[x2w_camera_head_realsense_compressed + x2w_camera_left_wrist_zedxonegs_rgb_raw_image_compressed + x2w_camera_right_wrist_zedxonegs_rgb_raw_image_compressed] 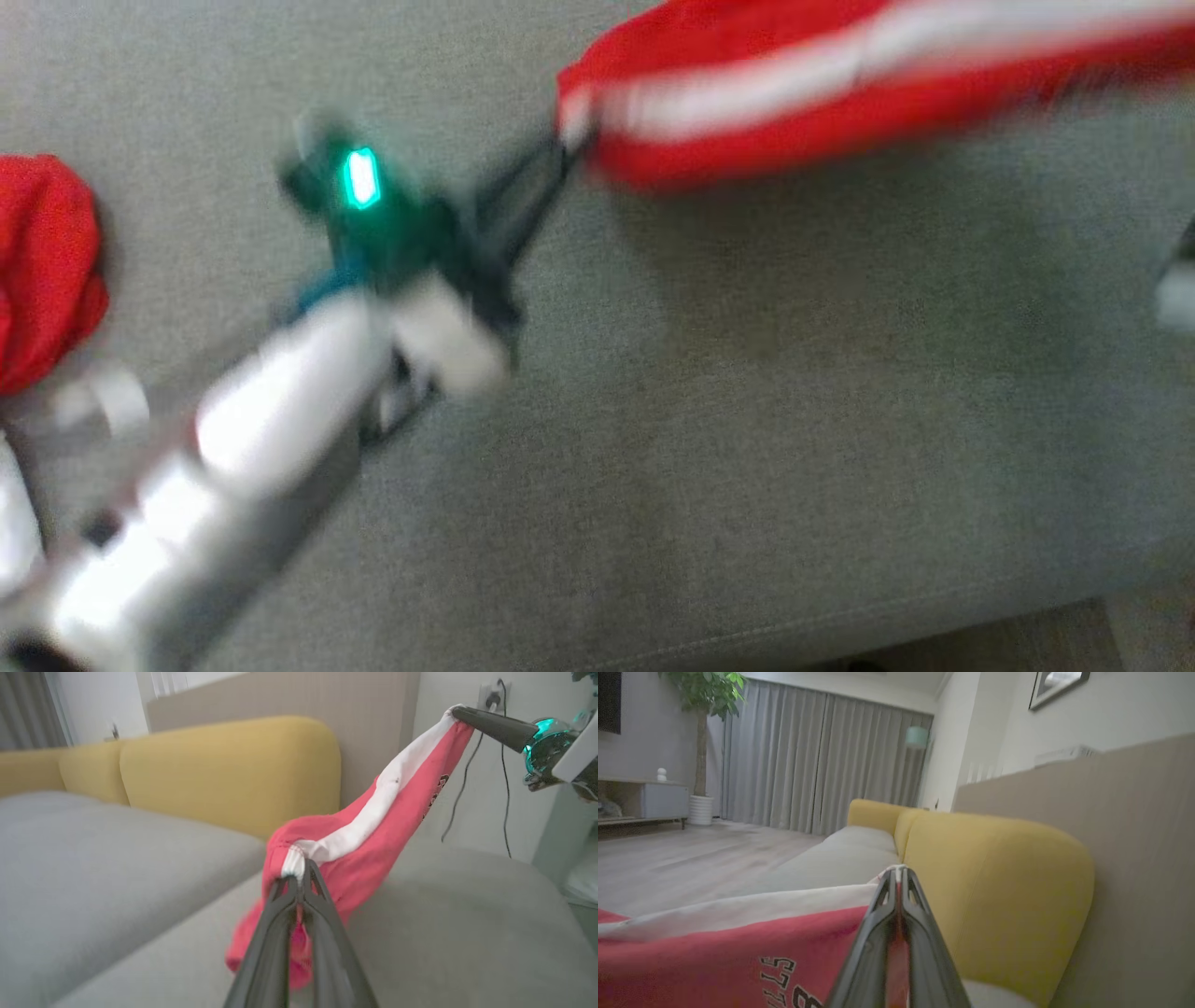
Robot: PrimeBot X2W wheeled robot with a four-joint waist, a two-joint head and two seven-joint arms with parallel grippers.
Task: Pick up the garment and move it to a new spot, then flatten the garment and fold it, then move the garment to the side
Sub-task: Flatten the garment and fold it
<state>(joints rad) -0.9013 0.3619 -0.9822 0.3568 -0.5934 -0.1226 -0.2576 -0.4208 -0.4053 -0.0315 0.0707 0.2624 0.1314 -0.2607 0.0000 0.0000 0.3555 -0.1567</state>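
Note:
The garment is red with a white band and black lettering. It hangs stretched between both grippers above the grey sofa seat. My left gripper is shut on its white ribbed edge at one end. My right gripper pinches the other end higher up, at the upper right of the left wrist view. In the right wrist view that right gripper is shut on the garment. The blurred head view shows the left gripper gripping the garment, which runs off to the upper right.
Another red cloth lies bunched at the seat's left. Yellow back cushions line the sofa's rear. A wall socket with hanging cables is behind the right gripper. Wooden floor, curtains and a potted plant lie beyond.

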